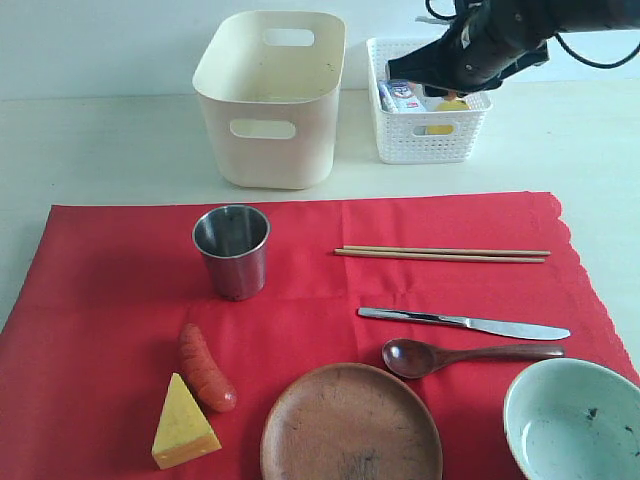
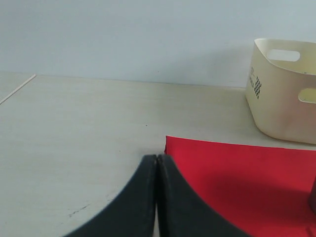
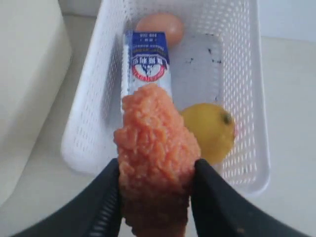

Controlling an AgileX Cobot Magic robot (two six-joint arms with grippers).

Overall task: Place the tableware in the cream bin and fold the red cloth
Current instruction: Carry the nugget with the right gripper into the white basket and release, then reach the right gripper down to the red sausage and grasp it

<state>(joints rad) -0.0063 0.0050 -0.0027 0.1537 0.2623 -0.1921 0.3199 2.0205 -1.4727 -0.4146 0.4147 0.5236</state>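
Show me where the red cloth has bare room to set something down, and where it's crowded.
Free: the left strip of the red cloth, left of the steel cup and beyond the sausage; also the middle patch bordered by cup, chopsticks, knife and plate. Crowded: the near right, where knife, spoon, plate and bowl sit close together.

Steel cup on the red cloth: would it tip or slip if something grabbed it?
The steel cup stands upright and narrows toward its base, so a high push would probably tip it. Its shiny wall looks slippery. Seemingly empty, so likely light.
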